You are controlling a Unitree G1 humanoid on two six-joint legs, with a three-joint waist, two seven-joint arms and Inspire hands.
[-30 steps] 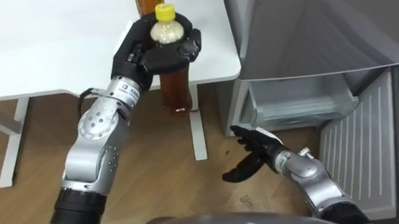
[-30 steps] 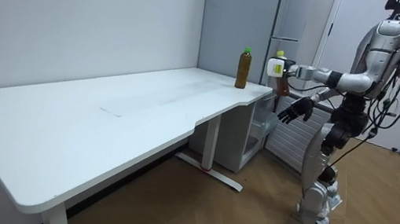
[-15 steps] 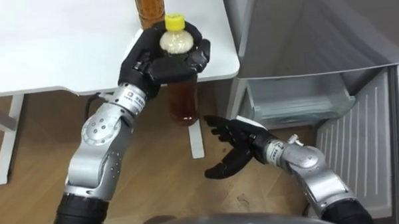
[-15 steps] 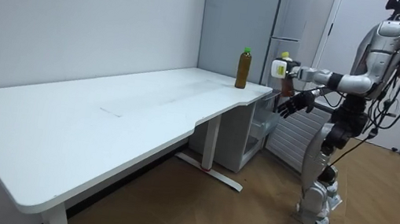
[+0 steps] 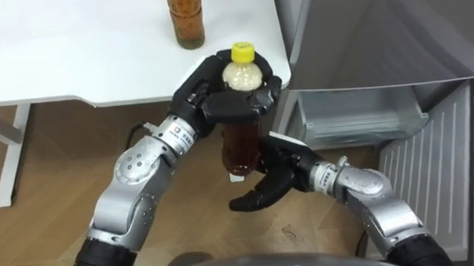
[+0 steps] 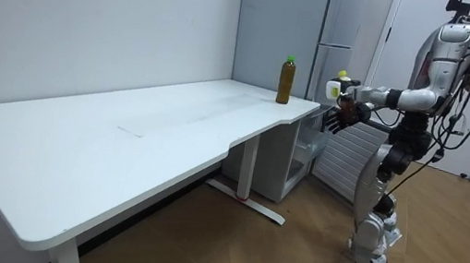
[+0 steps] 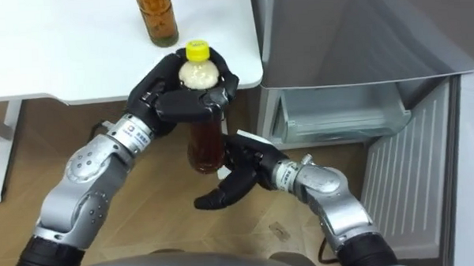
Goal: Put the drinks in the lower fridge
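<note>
Black fingers spread wide, your robot's right hand sits nearest, open and holding nothing, palm sideways just beside the base of the bottle. You cannot tell whether it touches.

Above it, the left hand has its fingers curled round the bottle's shoulder, under the yellow cap. The bottle hangs upright, amber inside, over the wood floor, clear of the table and short of the fridge.

Further out, a second bottle stands on the white table near its corner.

At your right the lower fridge is open: its door is swung wide, and a clear drawer shows inside.

From the room view, the robot stands upright off the table's end, facing the fridge, with both hands raised before its chest.
</note>
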